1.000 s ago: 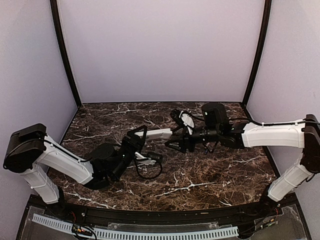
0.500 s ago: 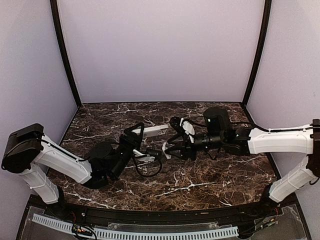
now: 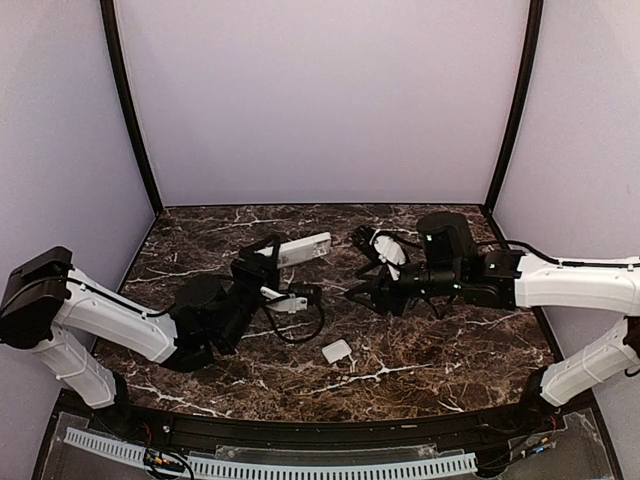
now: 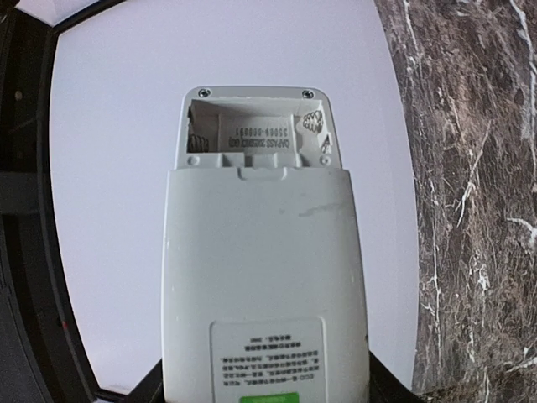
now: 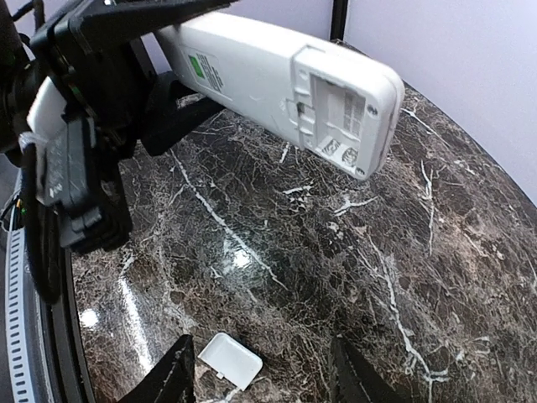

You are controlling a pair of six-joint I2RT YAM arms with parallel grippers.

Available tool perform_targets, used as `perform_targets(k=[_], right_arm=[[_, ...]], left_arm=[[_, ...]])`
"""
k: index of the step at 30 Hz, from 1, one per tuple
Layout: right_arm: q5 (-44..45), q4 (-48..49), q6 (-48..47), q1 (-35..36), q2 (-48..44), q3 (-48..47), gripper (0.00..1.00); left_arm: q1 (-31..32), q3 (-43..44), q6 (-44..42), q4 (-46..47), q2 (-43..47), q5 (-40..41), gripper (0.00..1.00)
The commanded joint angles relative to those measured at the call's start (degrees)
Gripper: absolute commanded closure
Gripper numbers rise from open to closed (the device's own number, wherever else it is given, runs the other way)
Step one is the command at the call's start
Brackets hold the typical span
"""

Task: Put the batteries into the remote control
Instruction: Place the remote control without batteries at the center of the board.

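Note:
My left gripper [image 3: 268,262] is shut on the lower end of the white remote control [image 3: 304,248] and holds it above the table, tilted up toward the back. In the left wrist view the remote's back [image 4: 264,252] faces the camera, with its battery compartment [image 4: 256,134] open and empty at the far end. The remote also shows in the right wrist view [image 5: 277,71]. My right gripper [image 3: 362,292] is open and empty, to the right of the remote and apart from it. In the right wrist view its fingertips [image 5: 172,376] hover over the marble. No batteries are visible.
The loose white cover plate [image 3: 337,351] lies on the dark marble table [image 3: 450,340] in front of both grippers. It also shows in the right wrist view [image 5: 230,360], near my left fingertip. Lilac walls enclose the table on three sides.
The right gripper has drawn back to the right from the remote. The white cover it carried now lies on the table. The left gripper has lifted the remote up and back.

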State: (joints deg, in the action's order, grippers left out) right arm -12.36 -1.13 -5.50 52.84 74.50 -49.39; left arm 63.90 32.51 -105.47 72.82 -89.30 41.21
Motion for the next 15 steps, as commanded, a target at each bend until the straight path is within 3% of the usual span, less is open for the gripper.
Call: perform_targets(k=[1, 2, 3, 4, 5, 6, 7, 9, 12, 15], right_arm=[[3.13, -3.78, 1.97, -0.11, -1.07, -3.65, 0.48], [2.86, -3.98, 1.94, -0.10, -1.72, -4.00, 0.48], [2.45, -4.21, 1.71, -0.10, -2.46, -4.46, 0.47], [1.87, -4.40, 1.33, -0.13, -3.32, -4.87, 0.47], [1.01, -4.53, 0.71, -0.11, -4.30, -5.19, 0.45], [-0.08, -4.56, -0.20, -0.11, -5.28, -5.44, 0.44], [-1.44, -4.58, -1.39, -0.10, -6.23, -5.60, 0.41], [-3.52, -5.04, -4.15, -0.10, -7.71, -6.19, 0.36], [-6.00, -7.22, -11.99, 0.34, -8.21, -9.03, 0.29], [-7.50, -11.74, -18.88, 0.55, -6.06, -13.48, 0.24]], left_arm=[[-0.53, 5.10, 22.43, -18.27, 9.67, 2.84, 1.00], [-0.70, 6.20, 27.17, -30.70, 11.34, 2.21, 1.00], [-1.32, 8.81, 37.77, -37.48, 14.48, -0.08, 1.00], [-1.80, 12.27, 43.32, -51.83, 15.90, -2.14, 1.00], [-3.18, 14.14, 54.23, -58.28, 18.28, -7.76, 1.00], [-4.05, 17.03, 58.62, -69.42, 19.20, -10.91, 1.00], [-5.80, 18.19, 65.92, -73.49, 20.64, -17.57, 1.00], [-7.25, 20.10, 71.84, -82.28, 21.74, -26.11, 1.00], [-7.48, 21.91, 75.73, -90.56, 21.90, -35.72, 1.00], [-7.54, 23.12, 77.34, -93.17, 22.20, -41.73, 1.00]])
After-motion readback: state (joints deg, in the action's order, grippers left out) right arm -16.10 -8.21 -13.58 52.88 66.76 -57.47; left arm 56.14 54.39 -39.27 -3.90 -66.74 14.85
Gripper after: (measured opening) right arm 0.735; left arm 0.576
